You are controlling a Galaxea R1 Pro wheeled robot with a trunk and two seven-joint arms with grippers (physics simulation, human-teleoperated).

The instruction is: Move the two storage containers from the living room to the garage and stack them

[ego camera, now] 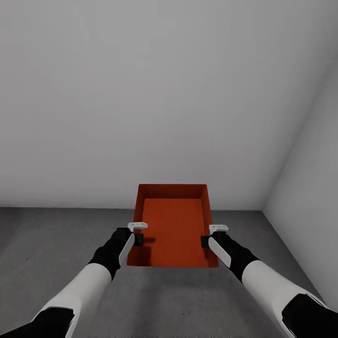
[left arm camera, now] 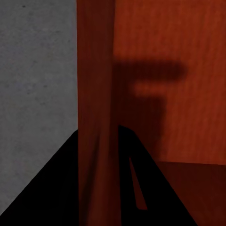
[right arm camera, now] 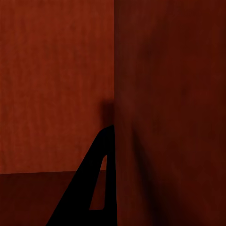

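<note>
I hold one red-orange container (ego camera: 173, 225) in front of me at twelve o'clock, carried level above the dark grey floor (ego camera: 47, 244) with its open top facing up. My left gripper (ego camera: 137, 238) sits on the container's nine o'clock wall, near the corner closest to me; in my left wrist view the thin wall (left arm camera: 96, 117) runs between my two dark fingers (left arm camera: 52, 188), so those jaws are clamped on it, one finger outside over the grey floor (left arm camera: 33, 84) and one inside the box. My right gripper (ego camera: 206, 241) grips the three o'clock wall in the same way; my right wrist view shows one dark finger (right arm camera: 89, 188) against the inner face of the wall (right arm camera: 160, 117), jaws closed on it. Inside, the container's base looks bare, with a shadow cast near my left gripper. Beyond the container, at twelve o'clock, a plain white wall (ego camera: 141, 94) meets the floor, and a second white wall (ego camera: 310, 178) stands at two o'clock, forming a corner.
</note>
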